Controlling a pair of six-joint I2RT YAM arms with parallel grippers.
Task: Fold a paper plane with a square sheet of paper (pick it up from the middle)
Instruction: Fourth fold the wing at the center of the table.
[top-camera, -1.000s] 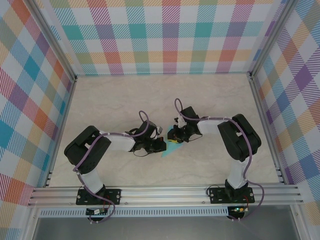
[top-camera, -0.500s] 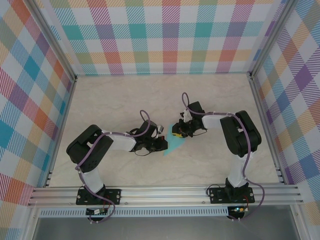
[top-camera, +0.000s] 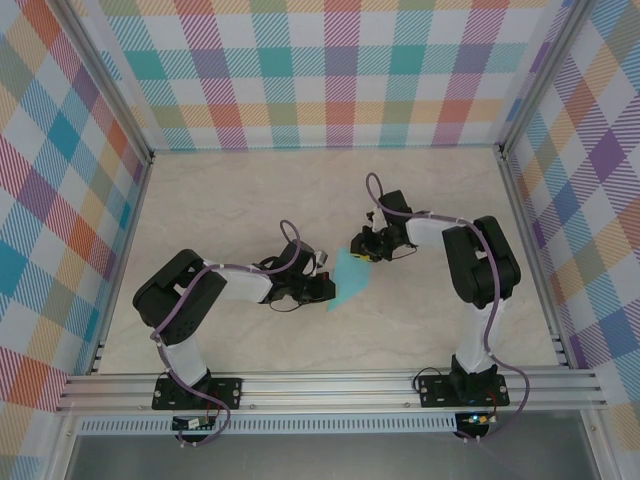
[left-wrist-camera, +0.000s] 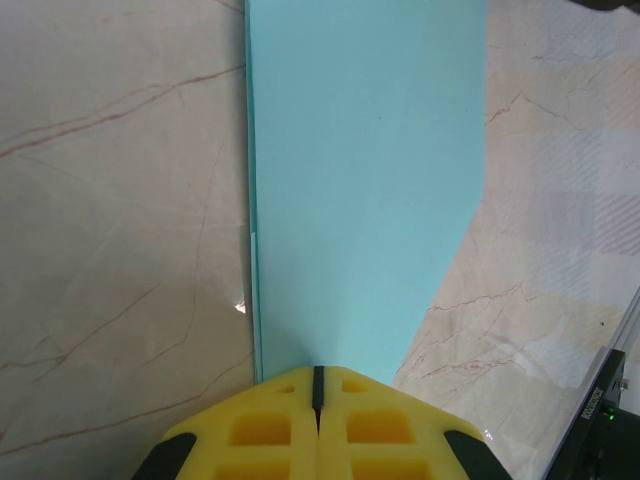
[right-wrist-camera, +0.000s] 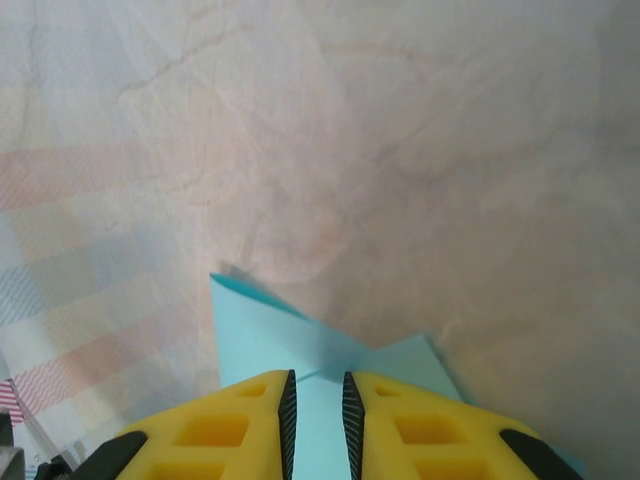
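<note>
The paper plane (top-camera: 350, 276) is light cyan paper folded into a narrow tapering shape, lying flat on the marble table near the middle. My left gripper (top-camera: 325, 290) is shut, and in the left wrist view its tips (left-wrist-camera: 318, 372) rest on the narrow near end of the paper (left-wrist-camera: 365, 180). My right gripper (top-camera: 361, 246) hovers at the paper's far wide end. In the right wrist view its jaws (right-wrist-camera: 315, 380) stand a narrow gap apart over the two tail corners (right-wrist-camera: 255, 325), with flat paper showing through the gap.
The marble table (top-camera: 230, 200) is boxed in by checked walls (top-camera: 330, 70) and aluminium posts. A metal rail (top-camera: 330, 386) runs along the near edge, where both arm bases are bolted.
My right gripper has slid off the paper's middle toward the far right, uncovering more of the cyan sheet, and its jaws have opened slightly. The left gripper has stayed put and shut.
</note>
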